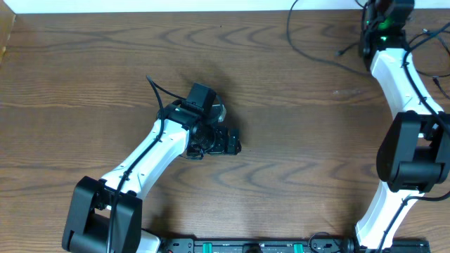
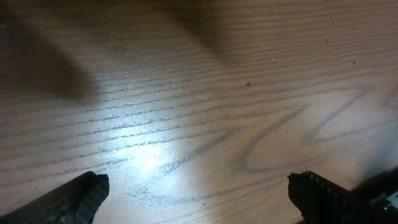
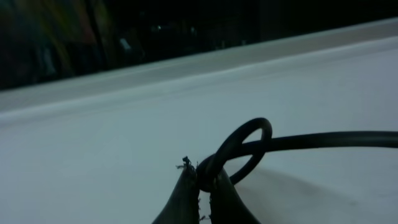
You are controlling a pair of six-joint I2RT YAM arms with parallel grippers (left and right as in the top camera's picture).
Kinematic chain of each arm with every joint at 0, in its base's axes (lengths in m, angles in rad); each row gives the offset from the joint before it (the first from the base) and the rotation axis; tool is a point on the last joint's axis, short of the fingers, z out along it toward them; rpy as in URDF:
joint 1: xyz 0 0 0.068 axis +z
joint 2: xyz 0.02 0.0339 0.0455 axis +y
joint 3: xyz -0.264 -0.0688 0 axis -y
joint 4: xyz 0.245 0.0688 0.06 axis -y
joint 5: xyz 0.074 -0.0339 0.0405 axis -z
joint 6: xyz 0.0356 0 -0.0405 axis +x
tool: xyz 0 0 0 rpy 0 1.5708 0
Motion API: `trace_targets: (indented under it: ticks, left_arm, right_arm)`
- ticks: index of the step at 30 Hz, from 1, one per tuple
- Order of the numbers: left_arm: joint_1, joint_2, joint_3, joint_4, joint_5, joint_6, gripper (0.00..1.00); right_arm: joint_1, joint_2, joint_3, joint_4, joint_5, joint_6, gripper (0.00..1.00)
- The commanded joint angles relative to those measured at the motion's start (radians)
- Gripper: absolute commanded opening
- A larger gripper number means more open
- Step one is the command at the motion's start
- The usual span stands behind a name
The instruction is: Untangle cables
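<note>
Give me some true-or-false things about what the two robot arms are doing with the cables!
1. The right gripper is pinching a black cable. True.
2. The left gripper is holding a cable too. False: it is wide open with nothing in it, over the bare wooden table.
3. The black cable curls into a small loop right where it is pinched. True.
4. Both grippers are near the middle of the table. False: only the left gripper is. The right gripper is away at the far right corner.
</note>
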Motion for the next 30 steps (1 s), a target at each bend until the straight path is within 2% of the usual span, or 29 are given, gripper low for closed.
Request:
trace_targets:
  ticks: [1,5,9,14,16,20,24,29,30]
  left_arm:
    - [-0.002,0.001,0.013,-0.004,0.005,0.017,0.98]
    - [-0.002,0.001,0.013,-0.004,0.005,0.017,0.98]
    - [-0.002,0.001,0.013,-0.004,0.006,0.017,0.98]
    - [-0.002,0.001,0.013,-0.004,0.005,0.017,0.98]
    - [-0.002,0.001,0.013,-0.004,0.005,0.017,0.98]
    - [-0.002,0.001,0.013,-0.004,0.005,0.017,0.98]
    - [-0.002,0.001,0.013,-0.004,0.005,0.017,0.98]
    - [-0.002,0.001,0.013,-0.004,0.005,0.017,0.98]
    - [-0.002,0.001,0.013,-0.004,0.005,0.017,0.98]
  right_arm:
    - [-0.006,0.006,0.005,-0.09,-0.027,-0.057,0.01]
    - [0.0,0.109,0.005,-0.22,-0.074,-0.056,0.01]
    - [0.01,0.217,0.005,-0.267,-0.189,-0.057,0.01]
    - [0.031,0.324,0.005,-0.281,-0.147,-0.057,0.01]
    - [0.032,0.34,0.004,-0.292,-0.146,-0.046,0.04]
    - [0.032,0.336,0.005,-0.298,-0.146,-0.006,0.25]
    - [0.032,0.312,0.005,-0.279,-0.146,-0.005,0.64]
    - [0.026,0.255,0.005,-0.278,-0.146,-0.005,0.89]
    - [0.026,0.24,0.005,-0.278,-0.146,-0.005,0.96]
